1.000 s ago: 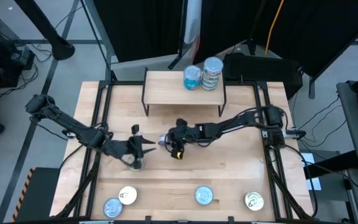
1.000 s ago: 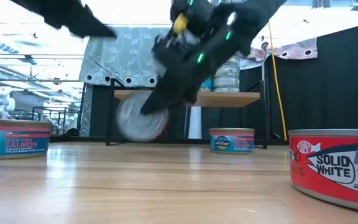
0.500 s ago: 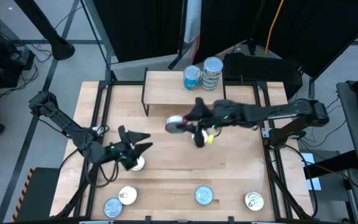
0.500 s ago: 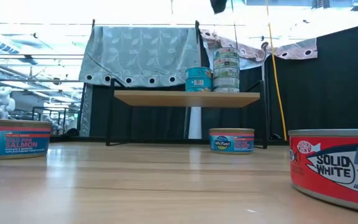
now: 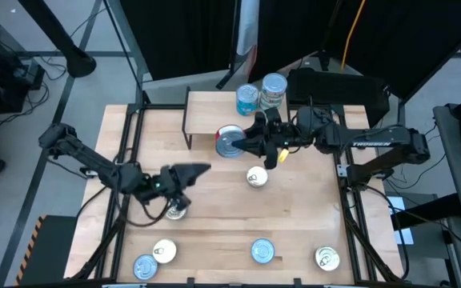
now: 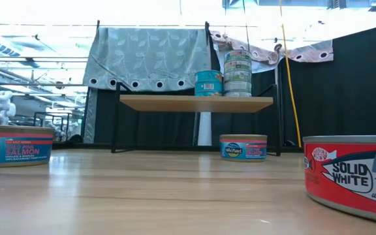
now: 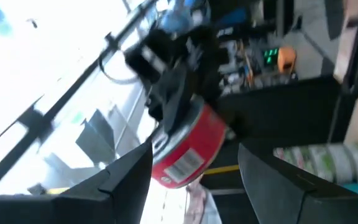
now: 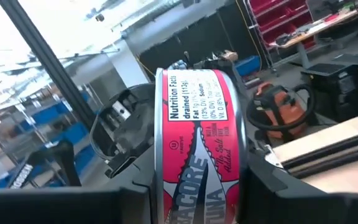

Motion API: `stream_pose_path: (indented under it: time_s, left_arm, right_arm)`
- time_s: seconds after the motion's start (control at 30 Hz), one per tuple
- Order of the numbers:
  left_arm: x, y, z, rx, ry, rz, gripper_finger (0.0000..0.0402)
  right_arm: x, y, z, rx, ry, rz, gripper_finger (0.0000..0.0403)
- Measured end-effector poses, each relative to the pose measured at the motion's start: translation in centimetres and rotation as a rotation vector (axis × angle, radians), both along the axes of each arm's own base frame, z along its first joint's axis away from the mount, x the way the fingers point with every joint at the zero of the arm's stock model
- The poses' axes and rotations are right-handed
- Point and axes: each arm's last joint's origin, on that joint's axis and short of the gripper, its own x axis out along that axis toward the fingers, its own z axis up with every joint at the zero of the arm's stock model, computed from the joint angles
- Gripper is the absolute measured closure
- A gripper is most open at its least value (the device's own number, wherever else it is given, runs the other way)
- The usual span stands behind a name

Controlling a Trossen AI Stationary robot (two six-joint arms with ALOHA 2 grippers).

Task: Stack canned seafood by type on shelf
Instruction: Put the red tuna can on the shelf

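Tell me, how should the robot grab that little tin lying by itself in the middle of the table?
The cream-lidded tin lies flat, lid up, with bare table all round. Probably best to come straight down from above and pinch its round side wall across the middle; the flat lid offers nothing to hold.

— What is the right gripper [image 5: 242, 144] holding over the shelf [image 5: 214, 114]?
— It is gripping a red-sided tin [image 5: 230, 142].
— And the left gripper [image 5: 194, 170]?
— It is hovering open above the tabletop [image 5: 310, 212].
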Motion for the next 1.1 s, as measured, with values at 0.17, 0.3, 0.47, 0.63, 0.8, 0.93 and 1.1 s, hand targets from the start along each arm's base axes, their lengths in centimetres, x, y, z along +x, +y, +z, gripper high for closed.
stream_pose_path:
  time_s: [0.17,0.3,0.47,0.63,0.8,0.93,1.1]
  left_arm:
    - [0.9,1.6,0.0,0.029,0.047,0.063,0.0163]
    - [1.2,1.9,-0.3,0.086,0.098,0.08,0.0163]
    - [1.4,1.8,-0.5,0.175,0.135,0.097,0.0163]
    - [1.5,2.4,-0.4,0.242,0.158,0.136,0.0163]
    - [1.7,3.1,-0.4,0.264,0.17,0.167,0.0164]
    - [1.9,3.6,-0.4,0.288,0.181,0.19,0.0164]
    - [2.1,3.9,-0.6,0.323,0.192,0.193,0.0165]
  right_arm:
    - [0.6,0.0,-0.6,0.067,0.029,0.009,0.0275]
    - [0.9,0.0,-0.8,0.09,0.035,0.012,0.0275]
    - [0.9,-0.1,-0.9,0.119,0.05,0.007,0.0275]
    - [0.9,-0.2,-1.2,0.138,0.073,-0.013,0.0275]
    - [0.9,-0.3,-1.3,0.144,0.086,-0.031,0.0275]
    - [0.9,-0.3,-1.3,0.152,0.088,-0.037,0.0275]
    - [1.9,-0.3,-2.4,0.166,0.125,-0.021,0.0275]
